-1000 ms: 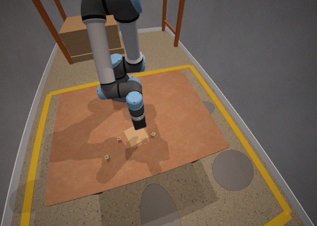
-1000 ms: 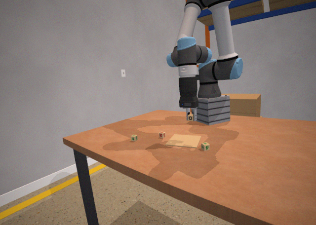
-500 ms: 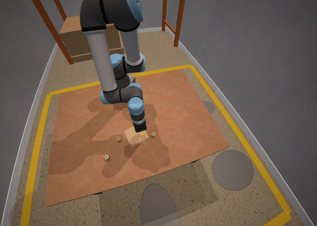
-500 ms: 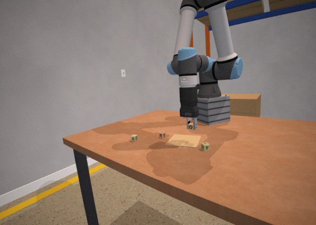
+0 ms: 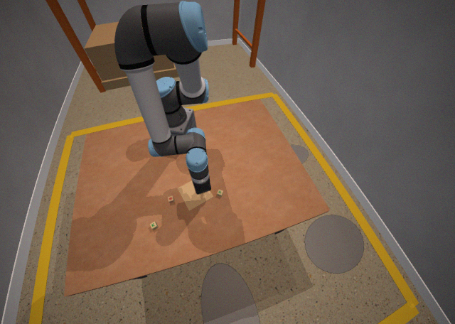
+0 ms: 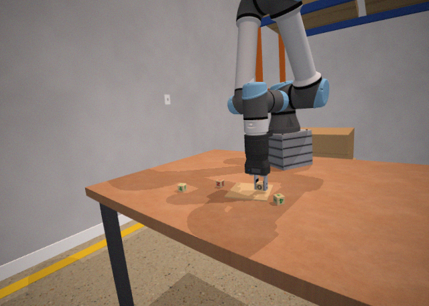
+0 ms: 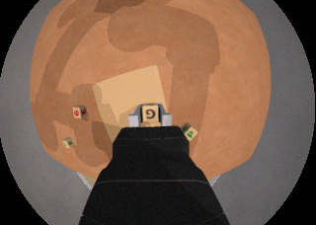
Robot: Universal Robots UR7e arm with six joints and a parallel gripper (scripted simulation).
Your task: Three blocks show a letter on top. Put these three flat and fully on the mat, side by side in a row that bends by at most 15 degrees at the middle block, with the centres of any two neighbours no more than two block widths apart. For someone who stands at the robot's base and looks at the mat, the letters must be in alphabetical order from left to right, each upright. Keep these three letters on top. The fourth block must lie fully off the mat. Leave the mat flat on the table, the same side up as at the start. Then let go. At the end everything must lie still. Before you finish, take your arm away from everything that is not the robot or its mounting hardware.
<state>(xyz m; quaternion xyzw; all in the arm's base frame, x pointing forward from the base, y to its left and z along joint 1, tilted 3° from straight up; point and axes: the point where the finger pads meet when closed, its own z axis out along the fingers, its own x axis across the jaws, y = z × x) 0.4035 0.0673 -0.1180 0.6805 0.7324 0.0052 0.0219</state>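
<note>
On the brown table (image 5: 257, 159) (image 6: 346, 205) (image 7: 237, 87), green-lettered block (image 5: 220, 192) (image 6: 278, 198) (image 7: 190, 132) nearby, claw (image 6: 260, 188) (image 7: 150, 110) grips G block (image 6: 259, 186) (image 7: 150, 113).

1. Arm (image 5: 142, 101) (image 6: 247, 53): pale-grey tubular links, dark-grey joint housings, light-blue rounded caps, black seam rings.
2. Wrist collar (image 6: 256, 126): whitish.
3. Gripper (image 6: 261, 187) (image 7: 150, 110): black body, silver-grey fingers.
</note>
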